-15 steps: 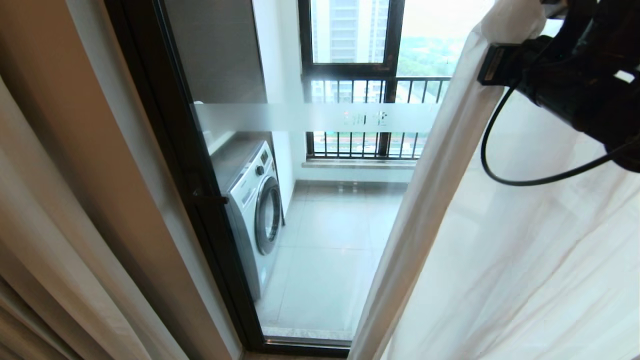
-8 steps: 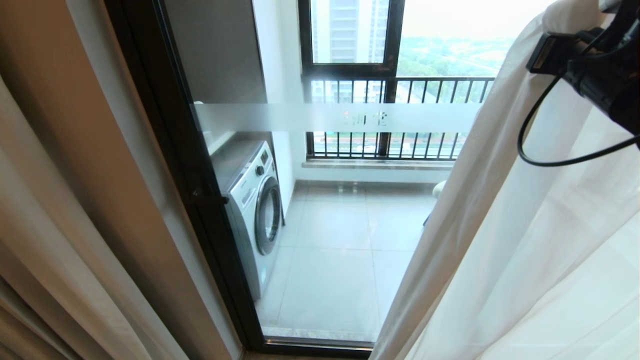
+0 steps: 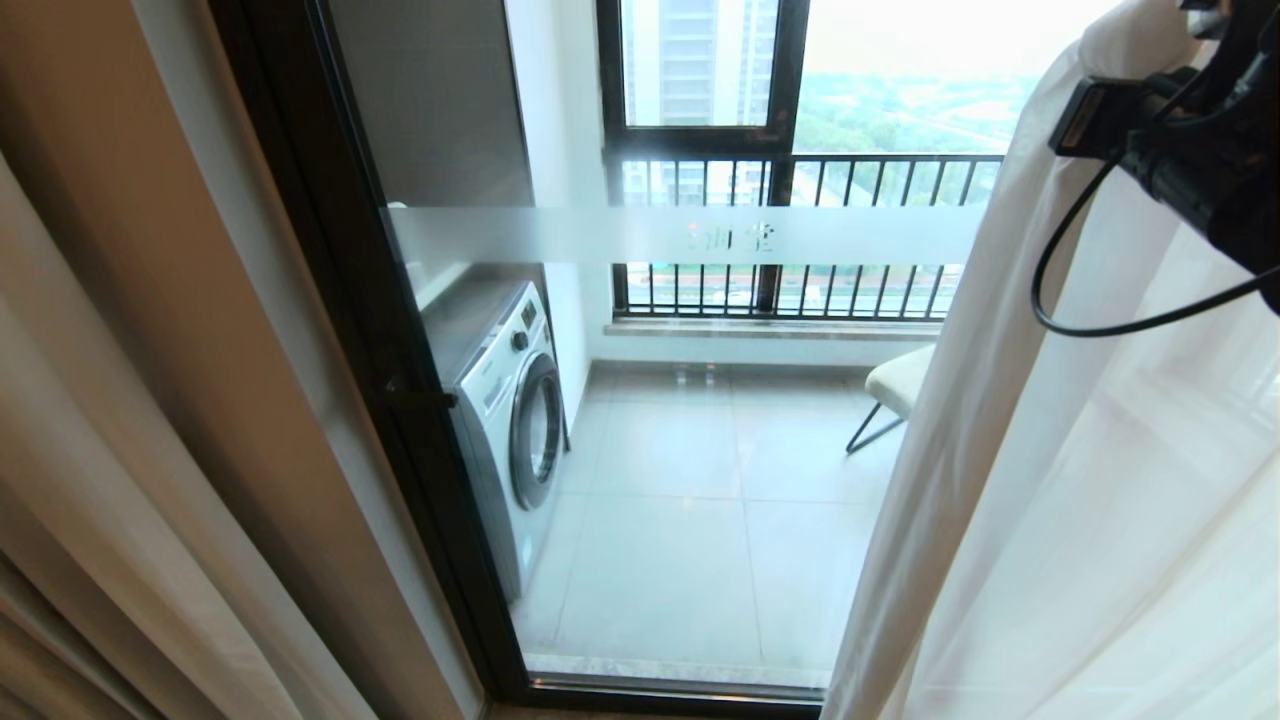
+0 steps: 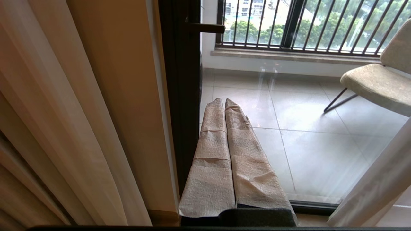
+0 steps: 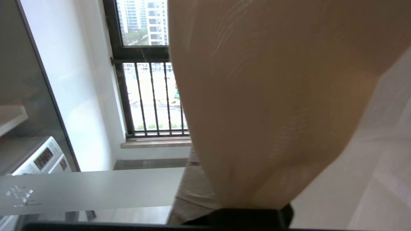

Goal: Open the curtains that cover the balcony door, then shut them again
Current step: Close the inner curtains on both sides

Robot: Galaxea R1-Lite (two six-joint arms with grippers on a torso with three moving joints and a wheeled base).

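Note:
The balcony door [image 3: 330, 250] has a thick black frame and glass crossed by a frosted band [image 3: 680, 235]. Beige curtains [image 3: 100, 450] hang bunched at the left, also seen in the left wrist view [image 4: 64, 112]. A white sheer curtain [image 3: 1050, 500] is drawn aside to the right. My right arm [image 3: 1200, 160] is raised at the top right, against the sheer's upper edge. My right gripper [image 5: 200, 166] is shut on the sheer, whose fabric [image 5: 273, 96] drapes over its fingers and hides most of them. My left gripper [image 4: 224, 102] is shut and empty, parked low before the door frame.
Beyond the glass lies a tiled balcony with a washing machine [image 3: 510, 420] at the left, a beige chair [image 3: 900, 385] at the right, and a black-framed window with a barred railing [image 3: 850, 170] at the back.
My right arm has moved right with the sheer curtain. The sheer's edge has swung right, baring more glass and the chair. The left arm has not moved.

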